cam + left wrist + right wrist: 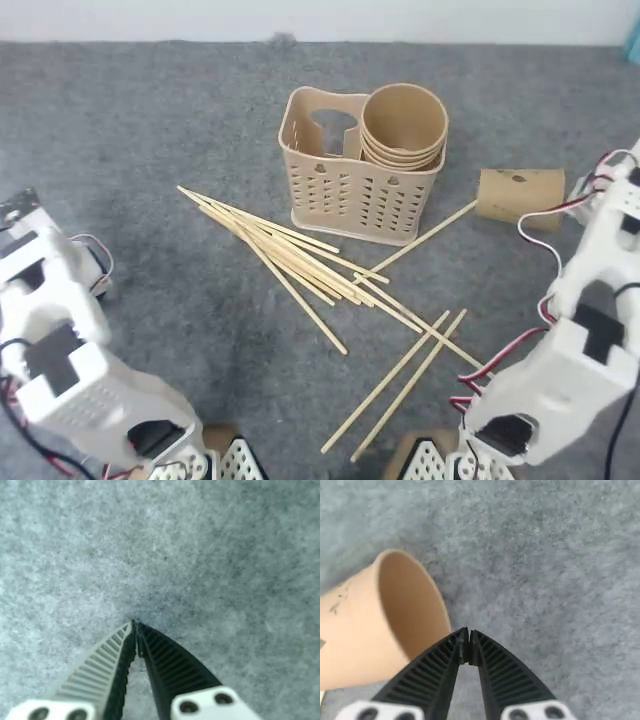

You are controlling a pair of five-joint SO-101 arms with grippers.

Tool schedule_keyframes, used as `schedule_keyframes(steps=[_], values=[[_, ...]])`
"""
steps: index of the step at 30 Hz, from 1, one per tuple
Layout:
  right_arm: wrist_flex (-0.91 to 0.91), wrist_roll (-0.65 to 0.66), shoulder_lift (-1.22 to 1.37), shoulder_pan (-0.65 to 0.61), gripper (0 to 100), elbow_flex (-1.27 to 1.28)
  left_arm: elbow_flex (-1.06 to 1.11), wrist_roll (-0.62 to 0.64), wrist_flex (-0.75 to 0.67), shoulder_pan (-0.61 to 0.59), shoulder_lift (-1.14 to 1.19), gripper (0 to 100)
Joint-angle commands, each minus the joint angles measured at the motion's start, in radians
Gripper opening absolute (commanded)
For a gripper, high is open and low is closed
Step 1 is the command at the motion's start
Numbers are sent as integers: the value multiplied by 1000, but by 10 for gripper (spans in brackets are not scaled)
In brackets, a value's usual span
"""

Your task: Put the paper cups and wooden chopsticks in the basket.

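The basket (350,200), beige with perforated walls, stands upright toward the far middle of the grey mat (150,130). Its compartment on the right arm's side holds a nested stack of paper cups (405,125), mouths up and rising above the rim. A single paper cup (520,195) lies on its side on the mat, just beside the basket and toward the right edge. The wooden chopsticks (290,255) lie loose on the mat in front of the basket. Most form a fanned bundle running from the basket's left corner toward the middle, one slants from there up to the lying cup, and two lie side by side nearer the near edge. The left arm (70,350) sits folded at the near left corner, and the left gripper (135,625) has its fingers pressed together at the tips over bare mat. The right arm (580,350) stretches along the right edge. The right gripper (468,632), fingers likewise closed on nothing, is just beside the open mouth of the lying cup.
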Motion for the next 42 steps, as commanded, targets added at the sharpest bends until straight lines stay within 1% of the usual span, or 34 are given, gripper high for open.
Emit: schedule_keyframes(steps=[1,5,9,12,15,18,25,29,34,36,40,42], values=[[54,-14,-5,-58,27,-78,-1,-9,-18,15,-43,12],[104,-15,-5,-131,27,-101,1,-9,-18,28,-43,12],[96,-15,-5,-202,27,-112,1,-9,-18,26,-43,12],[111,-18,-5,-248,27,-166,1,-9,-18,26,-43,12],[133,-61,-5,-278,28,-239,1,-9,-18,28,-43,12],[133,-66,-4,-323,29,-287,1,-9,-18,28,-43,12],[147,-72,-4,-433,30,-299,-1,-11,-18,29,-43,12],[171,-64,-5,-453,31,-301,-1,-11,-18,29,-43,12],[222,-63,-25,-447,35,-322,-2,-11,-18,29,-43,12],[266,-63,-59,-441,80,-348,-2,-11,-18,29,-43,12],[358,-64,-170,-410,202,-419,-2,-11,-18,29,-43,12],[380,-64,-231,-380,211,-439,-2,-11,-18,29,-43,12]])
